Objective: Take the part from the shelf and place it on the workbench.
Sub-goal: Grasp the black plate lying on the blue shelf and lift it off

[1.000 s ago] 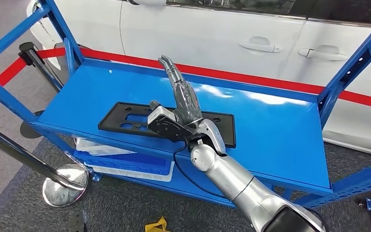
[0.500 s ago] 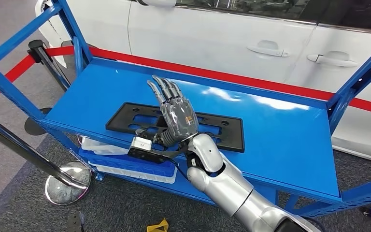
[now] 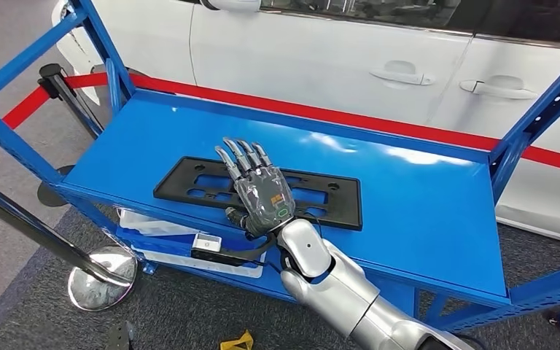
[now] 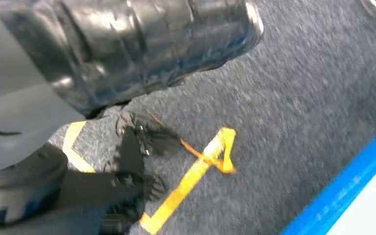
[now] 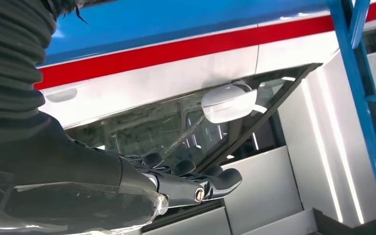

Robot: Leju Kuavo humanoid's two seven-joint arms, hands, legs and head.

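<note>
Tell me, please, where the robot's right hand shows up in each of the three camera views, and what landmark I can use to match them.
Head view: the right hand is at centre, fingers spread flat above the black part on the blue shelf.
Left wrist view: not in it; grey carpet and yellow tape.
Right wrist view: the hand reaches in from the left edge, fingers straight.
Shared landmark: the white car, also seen in the right wrist view.

The head camera looks down on the blue shelf [image 3: 423,211]; the right wrist camera, close behind the right hand [image 5: 127,191], shares the white car [image 3: 350,51].
</note>
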